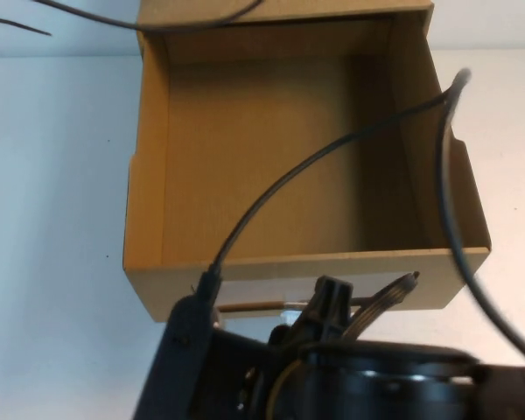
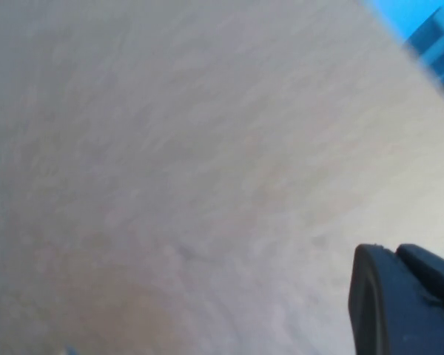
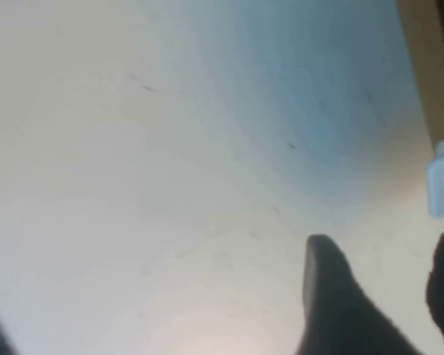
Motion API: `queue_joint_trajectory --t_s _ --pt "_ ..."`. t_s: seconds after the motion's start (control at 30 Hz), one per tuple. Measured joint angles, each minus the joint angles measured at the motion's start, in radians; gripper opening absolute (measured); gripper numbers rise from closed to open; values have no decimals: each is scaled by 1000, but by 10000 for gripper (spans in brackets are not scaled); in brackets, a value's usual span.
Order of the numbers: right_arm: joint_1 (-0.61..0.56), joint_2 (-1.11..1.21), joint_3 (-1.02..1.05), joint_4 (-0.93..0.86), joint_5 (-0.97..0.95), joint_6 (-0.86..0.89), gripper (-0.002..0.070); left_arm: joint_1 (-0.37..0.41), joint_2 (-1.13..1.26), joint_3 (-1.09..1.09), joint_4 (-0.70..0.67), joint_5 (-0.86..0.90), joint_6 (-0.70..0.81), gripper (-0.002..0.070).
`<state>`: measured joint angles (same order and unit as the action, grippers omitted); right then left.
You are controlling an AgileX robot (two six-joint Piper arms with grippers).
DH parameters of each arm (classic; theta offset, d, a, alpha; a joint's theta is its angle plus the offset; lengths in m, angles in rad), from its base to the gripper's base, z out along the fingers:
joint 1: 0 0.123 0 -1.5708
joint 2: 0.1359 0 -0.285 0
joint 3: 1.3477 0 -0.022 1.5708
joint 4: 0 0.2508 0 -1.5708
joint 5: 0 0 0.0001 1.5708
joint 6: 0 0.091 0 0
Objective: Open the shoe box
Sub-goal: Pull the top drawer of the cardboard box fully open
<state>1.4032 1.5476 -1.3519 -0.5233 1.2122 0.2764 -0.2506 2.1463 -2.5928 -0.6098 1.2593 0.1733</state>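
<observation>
The right gripper (image 3: 381, 255) is holding its fingers (image 3: 329, 288) spread apart, pinching nothing, and is hovering low over the pale worktop (image 1: 52, 175), just in front of the shoe box's (image 1: 306, 271) near wall. The shoe box is sitting mid-worktop, its top lying open and its brown inside showing. A black cable (image 1: 280, 184) is arcing across it. The left gripper (image 2: 396, 288) is hanging over bare worktop; whether it is spread or closed, I cannot tell.
</observation>
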Motion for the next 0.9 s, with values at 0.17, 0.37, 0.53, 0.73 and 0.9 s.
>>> queue_joint_trajectory --t_s 0.17,0.37,0.53,0.73,0.9 --pt "33 -49 -86 74 9 -17 198 0 -82 0 0 5 0 -4" --pt "34 -139 -122 29 21 38 97 0 -193 0 0 9 21 -4" --pt "-6 -221 -122 -82 23 94 5 0 -311 0 0 13 61 -4" --pt "-275 -341 -122 -103 28 87 -10 0 -465 0 19 18 79 -4" --pt "-564 -441 -122 -87 38 -17 -11 0 -632 95 191 18 47 -4"
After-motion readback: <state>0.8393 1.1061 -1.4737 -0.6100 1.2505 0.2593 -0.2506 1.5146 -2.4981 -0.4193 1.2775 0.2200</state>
